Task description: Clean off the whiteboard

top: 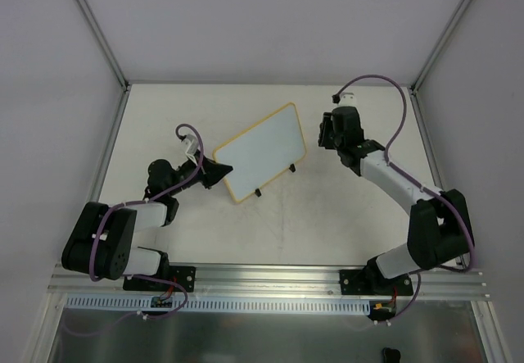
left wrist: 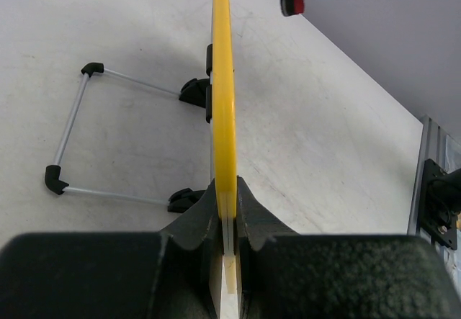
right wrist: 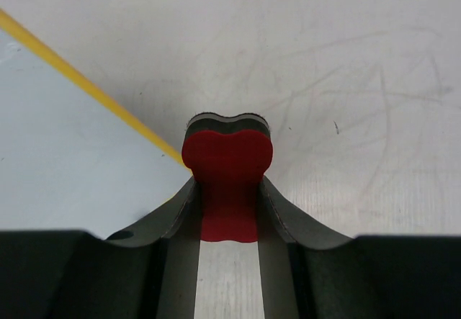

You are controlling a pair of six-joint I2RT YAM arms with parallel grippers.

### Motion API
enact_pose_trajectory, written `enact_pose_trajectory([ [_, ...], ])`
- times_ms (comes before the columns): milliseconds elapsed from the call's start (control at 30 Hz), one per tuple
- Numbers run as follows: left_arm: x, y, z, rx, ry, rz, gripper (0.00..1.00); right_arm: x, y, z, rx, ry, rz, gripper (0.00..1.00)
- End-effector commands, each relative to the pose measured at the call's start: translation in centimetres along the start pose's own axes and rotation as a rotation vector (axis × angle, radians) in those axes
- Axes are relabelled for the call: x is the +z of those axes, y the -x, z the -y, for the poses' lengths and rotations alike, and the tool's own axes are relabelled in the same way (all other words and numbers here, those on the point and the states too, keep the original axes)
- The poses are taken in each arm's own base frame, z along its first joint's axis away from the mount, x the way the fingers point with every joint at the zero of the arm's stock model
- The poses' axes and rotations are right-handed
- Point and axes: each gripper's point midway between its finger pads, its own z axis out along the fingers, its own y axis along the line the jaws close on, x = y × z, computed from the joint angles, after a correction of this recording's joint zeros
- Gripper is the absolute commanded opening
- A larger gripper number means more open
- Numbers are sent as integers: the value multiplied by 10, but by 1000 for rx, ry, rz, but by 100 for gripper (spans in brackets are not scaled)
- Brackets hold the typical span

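Note:
The whiteboard (top: 260, 151), white with a yellow frame and black feet, stands tilted at the table's middle. Its face shows no marks. My left gripper (top: 219, 172) is shut on the board's left edge; in the left wrist view the yellow frame (left wrist: 224, 103) runs edge-on between the fingers (left wrist: 252, 207). My right gripper (top: 327, 131) is just right of the board's right edge, shut on a red eraser block (right wrist: 227, 168). In the right wrist view the board's white face (right wrist: 65, 139) and yellow edge lie to the left of the eraser.
The board's wire stand (left wrist: 72, 128) with black corner caps lies on the table behind it. Grey walls enclose the table at back and sides. An aluminium rail (top: 270, 279) runs along the near edge by the arm bases.

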Motion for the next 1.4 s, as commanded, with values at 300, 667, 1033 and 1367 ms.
enact_pose_trajectory([
  [300, 15, 26, 17, 98, -123, 9, 0, -67, -62, 37, -23, -49, -119, 0],
  [667, 9, 17, 13, 101, -89, 2, 1, -71, -142, 28, -136, 78, -442, 0],
  [1033, 7, 17, 15, 113, -94, 6, 0, -66, -155, 16, -130, 135, -525, 29],
  [1367, 4, 17, 14, 123, -70, 9, 1, -63, -146, 18, -147, 115, -510, 67],
])
